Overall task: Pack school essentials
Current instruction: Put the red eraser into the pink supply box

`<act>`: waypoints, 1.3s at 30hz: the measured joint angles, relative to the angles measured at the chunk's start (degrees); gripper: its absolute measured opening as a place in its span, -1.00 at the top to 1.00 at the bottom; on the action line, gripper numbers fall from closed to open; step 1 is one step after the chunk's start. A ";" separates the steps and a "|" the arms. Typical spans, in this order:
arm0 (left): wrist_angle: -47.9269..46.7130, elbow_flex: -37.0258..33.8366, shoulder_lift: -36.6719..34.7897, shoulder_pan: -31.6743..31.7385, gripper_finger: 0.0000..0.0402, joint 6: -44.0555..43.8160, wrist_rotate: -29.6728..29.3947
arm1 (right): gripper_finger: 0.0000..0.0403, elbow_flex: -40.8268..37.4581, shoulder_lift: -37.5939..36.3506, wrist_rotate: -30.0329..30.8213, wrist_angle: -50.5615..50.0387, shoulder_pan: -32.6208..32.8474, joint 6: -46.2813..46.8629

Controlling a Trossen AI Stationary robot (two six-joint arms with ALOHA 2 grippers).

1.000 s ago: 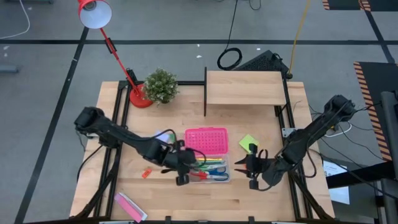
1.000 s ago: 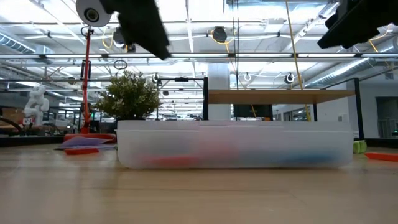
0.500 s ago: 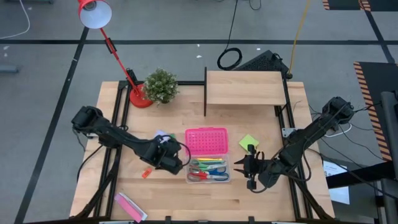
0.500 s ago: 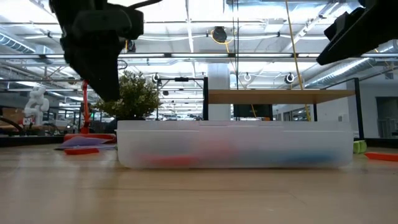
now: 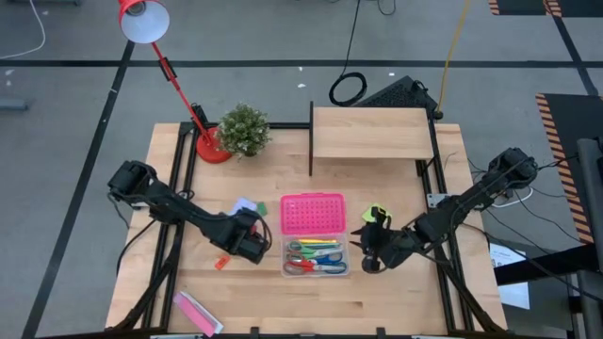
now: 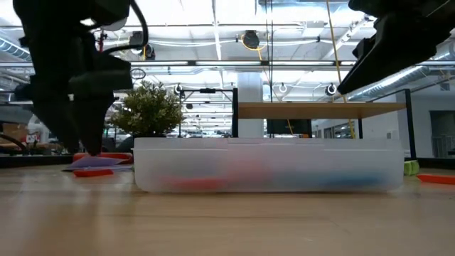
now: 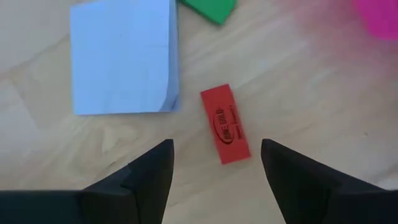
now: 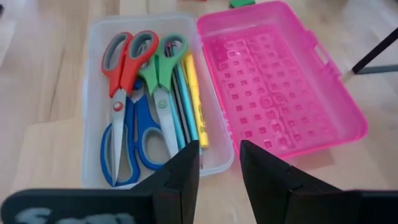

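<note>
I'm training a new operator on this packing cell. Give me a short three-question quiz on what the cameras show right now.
1. True or false: the clear box already holds three pairs of scissors.
2. Which item lies on the table directly ahead of the left hand?
A. the orange eraser
B. a pencil
C. a roll of tape
3. Fill in: the pink lid is ____ and lies flat beside the box.

Key
1. True: red-, green- and blue-handled pairs lie inside.
2. A; the pale-blue note pad lies beside it.
3. Open. The right hand faces the box.
</note>
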 joint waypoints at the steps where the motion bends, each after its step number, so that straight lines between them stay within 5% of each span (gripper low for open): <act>1: 0.70 -0.61 0.00 0.01 -0.22 -0.71 0.00 | 0.45 0.00 0.00 0.00 0.04 -0.19 0.47; 17: 7.44 -1.23 2.71 -0.67 -0.22 -6.63 -2.58 | 0.44 0.00 0.00 -0.41 0.71 3.87 6.81; 27: 7.34 -1.06 6.52 -0.04 -0.22 -7.16 -3.28 | 0.44 0.00 -0.02 -10.61 0.73 7.57 18.55; 39: 7.30 -1.10 6.82 0.02 0.36 -5.74 -4.89 | 0.44 0.00 -0.02 -10.58 0.73 10.18 19.80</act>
